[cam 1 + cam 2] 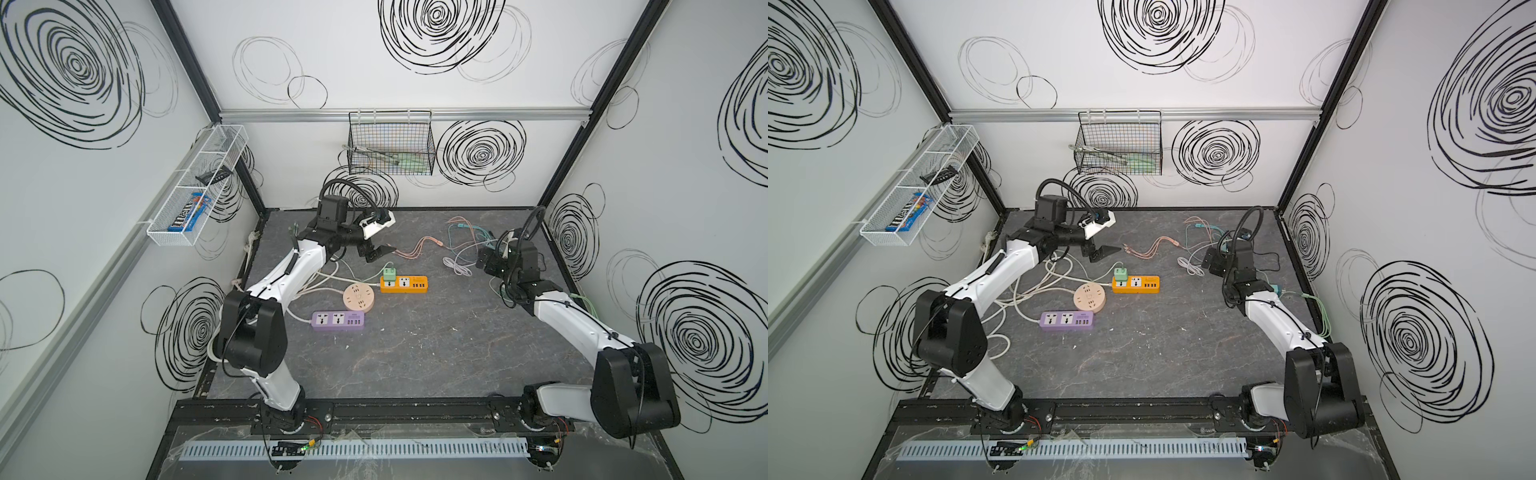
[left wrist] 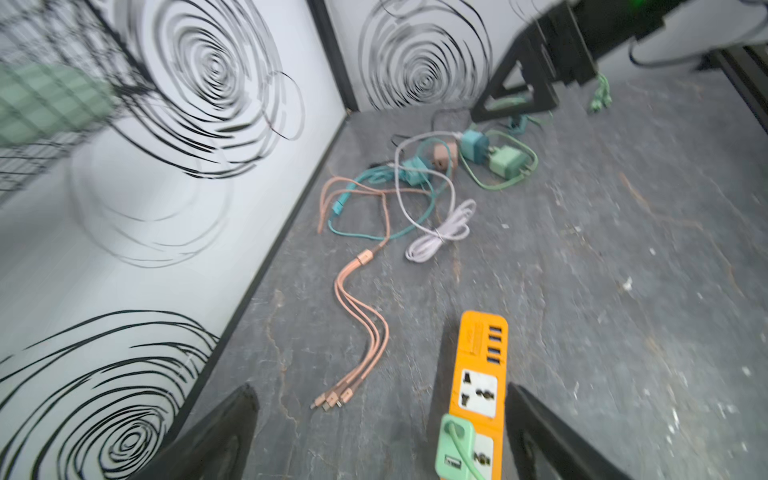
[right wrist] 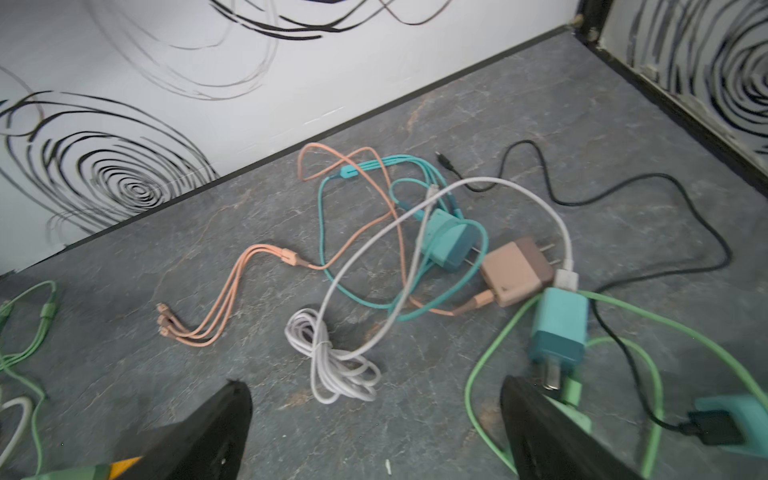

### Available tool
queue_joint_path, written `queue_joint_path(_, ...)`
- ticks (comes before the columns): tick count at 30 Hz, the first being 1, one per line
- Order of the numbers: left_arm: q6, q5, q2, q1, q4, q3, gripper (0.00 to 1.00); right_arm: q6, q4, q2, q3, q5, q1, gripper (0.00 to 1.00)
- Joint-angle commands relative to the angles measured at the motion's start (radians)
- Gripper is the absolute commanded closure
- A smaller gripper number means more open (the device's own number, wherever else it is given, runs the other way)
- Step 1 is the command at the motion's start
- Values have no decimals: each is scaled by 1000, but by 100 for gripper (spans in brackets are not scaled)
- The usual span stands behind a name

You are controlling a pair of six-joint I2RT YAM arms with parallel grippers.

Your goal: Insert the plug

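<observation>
Left hand point(image 1: 376, 252) is fully open, empty; right hand point(image 3: 374, 390) likewise. We see the green plug point(image 1: 389, 274) seated in the orange power strip point(image 1: 409, 285), so we judge insertion complete.

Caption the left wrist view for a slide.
Left tool open over the orange strip, green plug seated in its end socket; loose chargers and cables beyond.

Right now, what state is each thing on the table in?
green plug, seated in the end socket of the orange strip.
orange strip, one socket taken, one free.
purple strip, both sockets empty.
round strip, nothing plugged in.
left tool, open, empty.
right tool, open, empty.
pink charger, loose, unplugged.
</observation>
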Motion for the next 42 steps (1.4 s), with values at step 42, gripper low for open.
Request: queue_joint_path(42, -917, -1156, -405, -349, 240, -417, 4, 78, -283, 362, 113, 54, -138, 31)
